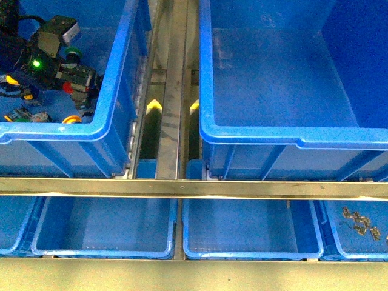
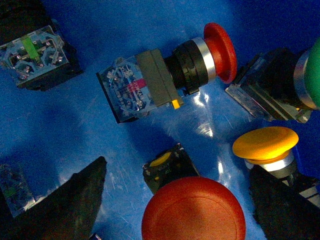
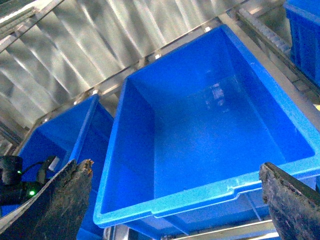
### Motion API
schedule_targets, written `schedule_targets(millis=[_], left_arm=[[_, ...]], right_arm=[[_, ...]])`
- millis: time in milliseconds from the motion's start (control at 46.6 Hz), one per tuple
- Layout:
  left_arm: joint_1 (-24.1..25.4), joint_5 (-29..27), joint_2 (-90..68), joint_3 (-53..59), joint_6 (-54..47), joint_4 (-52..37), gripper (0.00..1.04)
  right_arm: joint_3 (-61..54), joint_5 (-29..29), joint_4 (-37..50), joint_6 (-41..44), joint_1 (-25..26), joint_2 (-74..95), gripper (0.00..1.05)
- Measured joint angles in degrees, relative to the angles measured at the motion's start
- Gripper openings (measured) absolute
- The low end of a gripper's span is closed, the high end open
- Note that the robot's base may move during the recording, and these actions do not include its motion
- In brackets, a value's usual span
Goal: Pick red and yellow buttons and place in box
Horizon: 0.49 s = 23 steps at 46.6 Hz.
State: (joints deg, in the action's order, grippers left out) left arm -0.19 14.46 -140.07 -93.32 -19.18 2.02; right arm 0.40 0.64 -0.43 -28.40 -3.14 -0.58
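Left claw [image 2: 177,166]: gaped wide, gripped nothing; hung low inside the left bin [image 1: 115,91], over a cluster of buttons.
Red button [image 2: 193,212]: stood cap-up on the bin floor, between the two dark fingers [image 2: 70,200]; looked clear of both.
Yellow button [image 2: 265,144]: lay on its side just beside the red button, close to one finger.
Second red button [image 2: 170,75]: lay on its side farther off, clear block at one end, cap toward a green button [image 2: 310,70].
Small yellow part [image 2: 162,167]: sat on the red button's own black body.
Contact block [image 2: 35,55]: lay loose, well apart from the red button.
Right claw [image 3: 175,165]: spread wide, held nothing; hung above the right bin [image 3: 215,140].
Right bin: sat beside the left bin, parted from it by a metal rail [image 1: 173,91].
Trays [image 1: 103,230]: shallow, lined up below the bins; small metal parts [image 1: 361,223] lay in the rightmost.
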Motion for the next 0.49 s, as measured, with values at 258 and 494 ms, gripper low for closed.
schedule_targets(millis=[258, 494], left_arm=[[0.0, 0.3, 0.0, 0.0, 1.1, -0.4, 0.36], [1.1, 1.2, 2.8, 4.0, 7.5, -5.5, 0.34]], right_arm=[[0.0, 0.0, 0.0, 0.0, 0.0, 0.0, 0.99], [0.0, 0.0, 0.0, 0.0, 0.0, 0.0, 0.99]])
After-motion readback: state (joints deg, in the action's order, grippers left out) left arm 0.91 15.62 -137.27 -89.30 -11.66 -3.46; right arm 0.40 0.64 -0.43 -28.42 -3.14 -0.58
